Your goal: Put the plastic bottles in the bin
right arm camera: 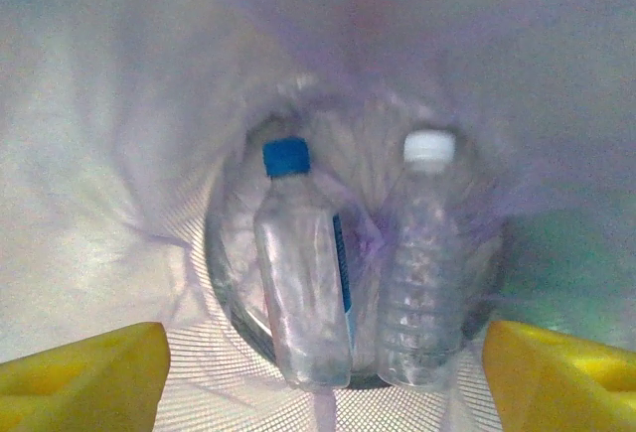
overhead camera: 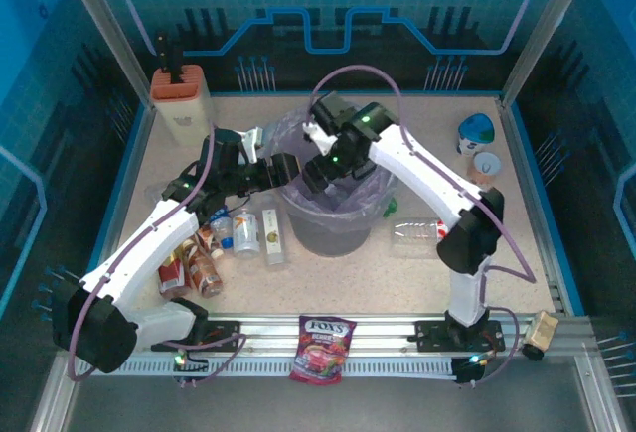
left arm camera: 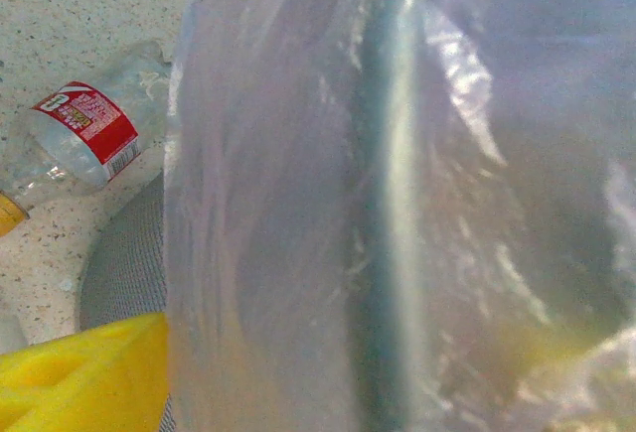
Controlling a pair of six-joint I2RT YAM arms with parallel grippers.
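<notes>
The grey bin (overhead camera: 333,225), lined with a purplish bag (left arm camera: 298,204), stands mid-table. Inside it lie two clear plastic bottles, one blue-capped (right arm camera: 303,273) and one white-capped (right arm camera: 422,273). My right gripper (right arm camera: 328,372) hangs open over the bin's mouth (overhead camera: 316,176), nothing between its yellow fingers (right arm camera: 79,377). My left gripper (overhead camera: 288,169) is at the bin's left rim, one yellow finger (left arm camera: 79,372) outside the bag, the other a yellow glow behind the film. More bottles lie left of the bin: clear ones (overhead camera: 245,233), brown and red ones (overhead camera: 194,265). One clear bottle (overhead camera: 417,233) lies to the right.
A bottle with a red label (left arm camera: 84,134) lies on the table beside the bin. A beige block with an orange top (overhead camera: 182,104) stands back left. Blue and white cups (overhead camera: 477,136) sit back right. A red candy bag (overhead camera: 323,348) lies on the front rail.
</notes>
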